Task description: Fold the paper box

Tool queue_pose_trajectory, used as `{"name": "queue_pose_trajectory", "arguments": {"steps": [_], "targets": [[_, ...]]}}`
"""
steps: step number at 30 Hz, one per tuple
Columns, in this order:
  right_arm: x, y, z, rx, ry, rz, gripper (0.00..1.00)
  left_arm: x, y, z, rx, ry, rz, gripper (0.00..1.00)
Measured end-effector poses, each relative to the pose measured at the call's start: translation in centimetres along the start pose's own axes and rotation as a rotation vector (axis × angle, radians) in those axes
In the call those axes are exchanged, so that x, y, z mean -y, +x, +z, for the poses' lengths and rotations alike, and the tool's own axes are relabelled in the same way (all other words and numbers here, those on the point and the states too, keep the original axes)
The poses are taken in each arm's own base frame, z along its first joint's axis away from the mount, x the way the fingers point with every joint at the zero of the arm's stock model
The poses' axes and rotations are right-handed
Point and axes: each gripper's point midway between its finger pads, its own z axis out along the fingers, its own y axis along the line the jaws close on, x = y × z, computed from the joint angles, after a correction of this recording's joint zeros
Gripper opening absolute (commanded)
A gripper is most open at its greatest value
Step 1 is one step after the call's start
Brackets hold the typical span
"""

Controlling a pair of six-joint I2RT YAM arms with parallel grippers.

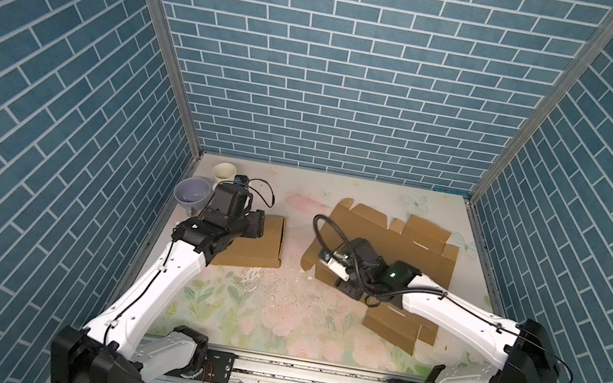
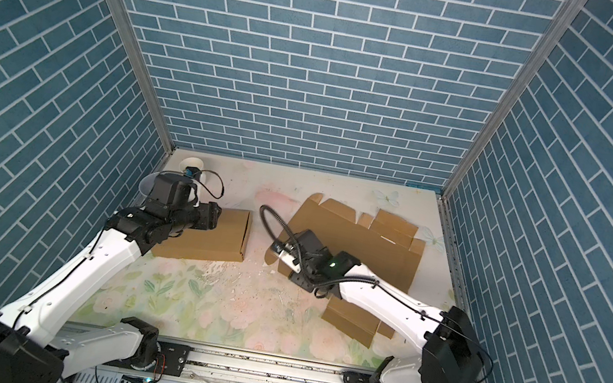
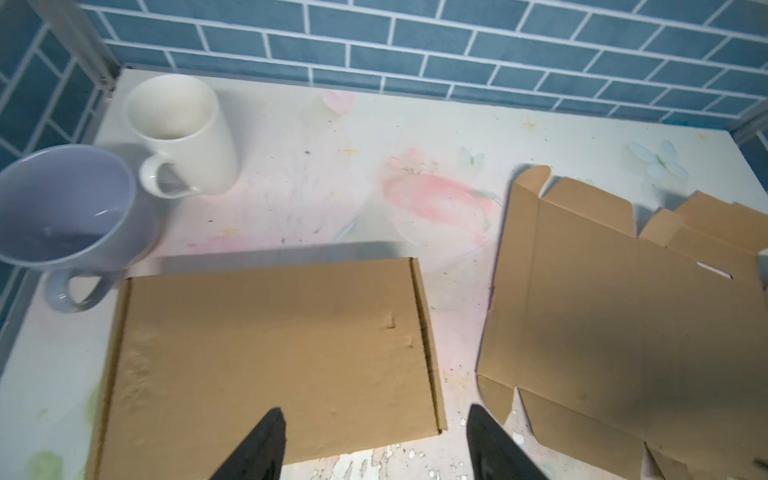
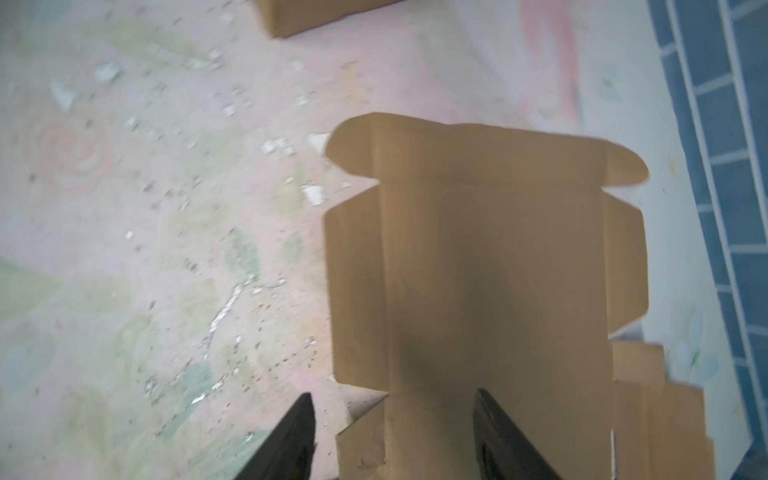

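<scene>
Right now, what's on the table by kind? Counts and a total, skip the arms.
Mugs: 2, the white mug and the lilac mug
Folded box: 1
Flat cardboard sheet: 1, which reads as one piece though the right arm covers its middle
Total: 4

floral-print table [image 1: 274, 322], pale and scuffed. right under the left gripper [image 3: 374, 415] a folded box [image 3: 270, 353] sits closed on the surface. out past that gripper's tips, by the far corner, a white mug [image 3: 183, 133] stands upright, with a lavender mug [image 3: 62, 216] just beside it. beneath the right gripper [image 4: 392, 401] a flat cardboard blank [image 4: 490, 270] lies spread, flaps out. white flakes [image 4: 316, 193] dot the bare surface between the two grippers.
</scene>
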Motion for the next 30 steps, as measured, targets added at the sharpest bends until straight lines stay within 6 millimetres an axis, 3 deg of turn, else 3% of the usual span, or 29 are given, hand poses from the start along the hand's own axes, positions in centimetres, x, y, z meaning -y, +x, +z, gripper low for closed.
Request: {"name": "queue_pose_trajectory", "arguments": {"steps": [3, 6, 9, 13, 17, 21, 24, 30], "targets": [[5.7, 2.5, 0.4, -0.052, 0.102, 0.305, 0.63, 3.6, 1.0, 2.8, -0.045, 0.065, 0.08, 0.71], [10.6, 7.0, 0.4, -0.132, 0.197, 0.628, 0.61, 8.8, 2.5, 6.3, -0.107, 0.155, 0.175, 0.71], [14.7, 12.1, -0.5, -0.193, 0.285, 0.933, 0.61, 13.9, 4.3, 9.9, -0.164, 0.246, 0.244, 0.72], [18.5, 18.8, -2.8, -0.203, 0.408, 1.28, 0.65, 18.2, 6.8, 14.0, -0.228, 0.325, 0.285, 0.72], [18.6, 24.4, -4.2, -0.186, 0.447, 1.529, 0.74, 18.8, 8.9, 17.0, -0.277, 0.34, 0.283, 0.72], [17.5, 27.5, -2.4, -0.211, 0.381, 1.653, 0.76, 18.4, 10.8, 18.3, -0.314, 0.341, 0.264, 0.72], [16.4, 28.2, -0.3, -0.211, 0.285, 1.709, 0.77, 17.8, 12.3, 18.5, -0.331, 0.343, 0.247, 0.72], [15.7, 27.8, 2.1, -0.159, 0.138, 1.757, 0.74, 17.5, 12.7, 18.0, -0.291, 0.363, 0.208, 0.72]]}}
